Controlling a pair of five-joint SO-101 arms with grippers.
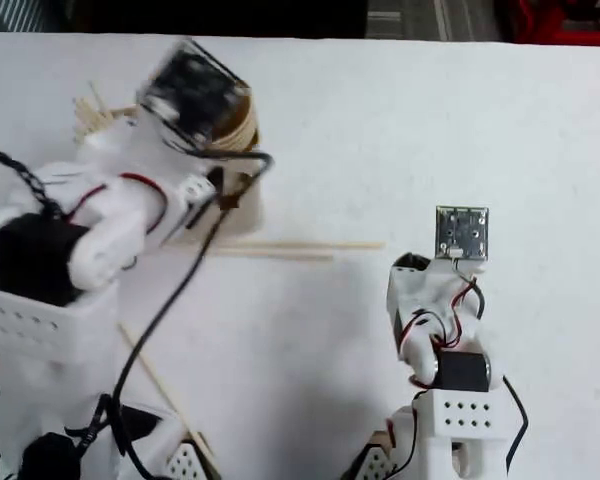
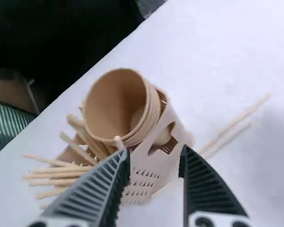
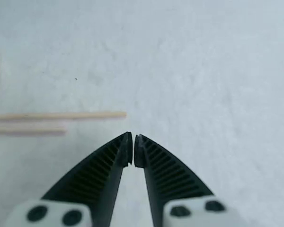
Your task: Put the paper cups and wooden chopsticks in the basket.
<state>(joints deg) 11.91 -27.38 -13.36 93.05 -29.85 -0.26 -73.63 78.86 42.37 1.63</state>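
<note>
**Filling the basket: cups stowed, three chopsticks loose on the table**

Showing a late stage of the task, judged from how things lie; the paper cups [image 2: 117, 101] sit nested one inside another within the pale perforated basket [image 2: 149, 182], their open mouths turned toward the left wrist camera; a bundle of chopsticks [image 2: 54, 165] is packed beside the cups in the same basket, the ends fanning out past its rim; whether the basket stands upright or leans cannot be told from these views.

Outside the basket, a pair of chopsticks [image 1: 280, 248] lies side by side on the white table [image 1: 430, 120], just beside the basket and between the two arms; a single chopstick [image 1: 165, 392] lies well apart from them, slantwise near the base of the left arm, partly crossed by a black cable; these three appear to be all that is left to collect, and no cup is seen loose on the table.

The left gripper [image 2: 154, 153] hangs over the basket with its jaws spread and nothing between them; the right gripper [image 3: 133, 142] is near the free end of the pair, its jaws pressed together on nothing, their tips just short of the nearer stick.

The likely next step is to open the right gripper and take one stick of the pair.
</note>
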